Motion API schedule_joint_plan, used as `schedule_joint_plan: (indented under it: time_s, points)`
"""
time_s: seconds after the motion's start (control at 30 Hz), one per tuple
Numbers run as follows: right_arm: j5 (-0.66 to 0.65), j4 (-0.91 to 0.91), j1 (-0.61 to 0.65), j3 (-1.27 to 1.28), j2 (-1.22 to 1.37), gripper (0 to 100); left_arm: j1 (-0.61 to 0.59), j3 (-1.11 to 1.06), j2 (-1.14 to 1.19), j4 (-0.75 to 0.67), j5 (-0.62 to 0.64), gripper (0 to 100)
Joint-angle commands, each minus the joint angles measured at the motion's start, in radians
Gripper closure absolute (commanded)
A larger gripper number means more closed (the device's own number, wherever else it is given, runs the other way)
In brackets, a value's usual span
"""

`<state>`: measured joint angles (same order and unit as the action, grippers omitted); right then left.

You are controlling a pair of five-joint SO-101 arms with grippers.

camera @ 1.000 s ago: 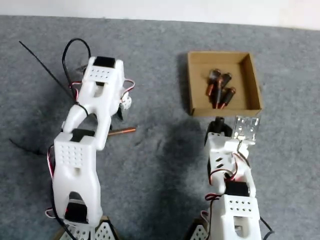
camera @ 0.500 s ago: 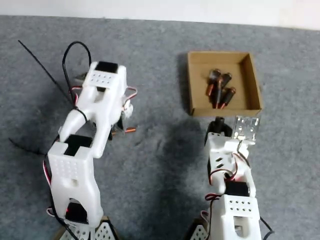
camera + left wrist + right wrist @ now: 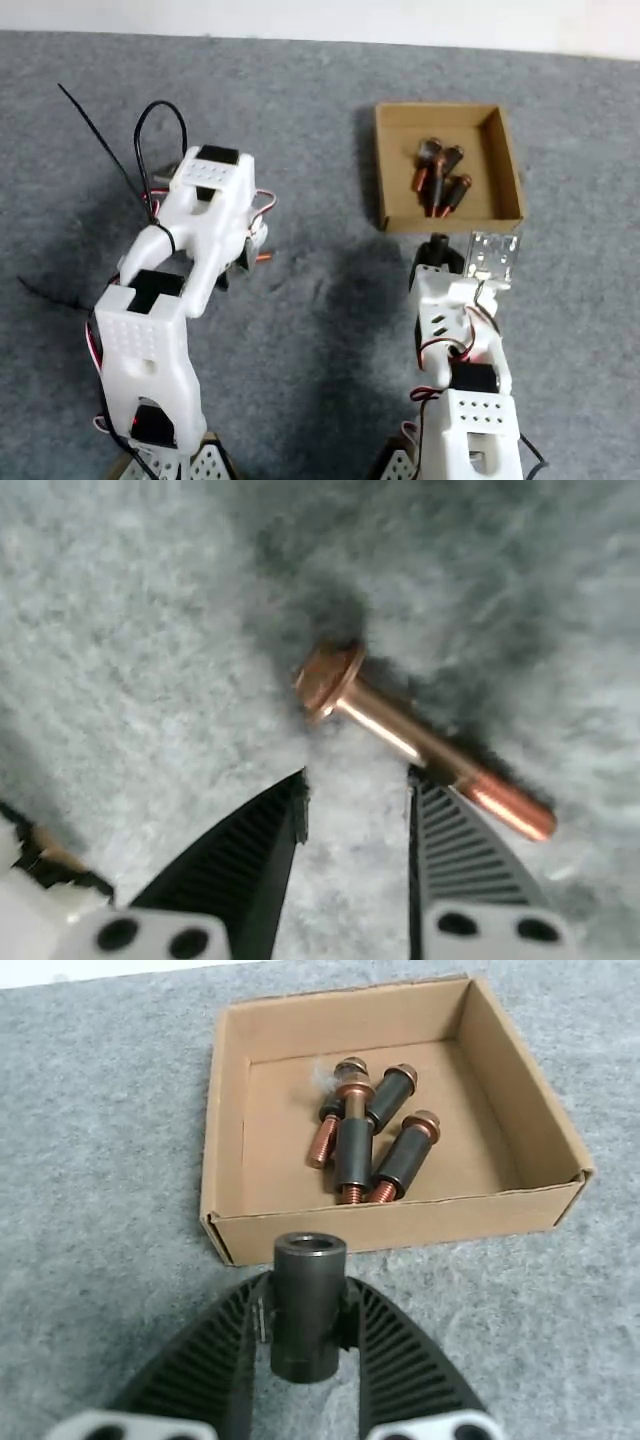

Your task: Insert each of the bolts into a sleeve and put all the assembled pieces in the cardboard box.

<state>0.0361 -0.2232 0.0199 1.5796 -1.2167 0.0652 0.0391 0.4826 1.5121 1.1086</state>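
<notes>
In the pickup step, the empty, half-open left gripper (image 3: 357, 782) must close on the bolt (image 3: 400, 735) at middle left of the high view, while the right gripper (image 3: 308, 1292) clasps a sleeve (image 3: 308, 1320).

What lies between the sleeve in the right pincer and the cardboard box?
Bare grey mat, nothing else. In the right wrist view the sleeve stands upright in the right pincer, close in front of the cardboard box and its near wall.
</notes>
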Motion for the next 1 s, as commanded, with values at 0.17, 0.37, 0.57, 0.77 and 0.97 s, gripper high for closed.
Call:
schedule_joint_plan:
  time_s: [0.17,0.37,0.57,0.77,0.97]
  points:
    - [-0.009,0.025,0.015,-0.015,-0.015,99.5,0.005,-0.001,-0.056,-0.121,0.032,84]
    - [-0.009,0.025,0.018,-0.015,-0.015,99.5,0.007,0.016,-0.067,-0.121,0.035,84]
    - [-0.078,0.025,0.054,-0.015,-0.015,99.5,0.007,0.039,-0.143,-0.127,0.035,84]
    - [-0.092,0.027,0.065,-0.015,-0.015,99.5,-0.018,0.03,-0.162,-0.192,0.04,84]
    - [-0.094,0.027,0.065,-0.015,-0.016,99.5,-0.071,0.028,-0.096,-0.281,0.04,84]
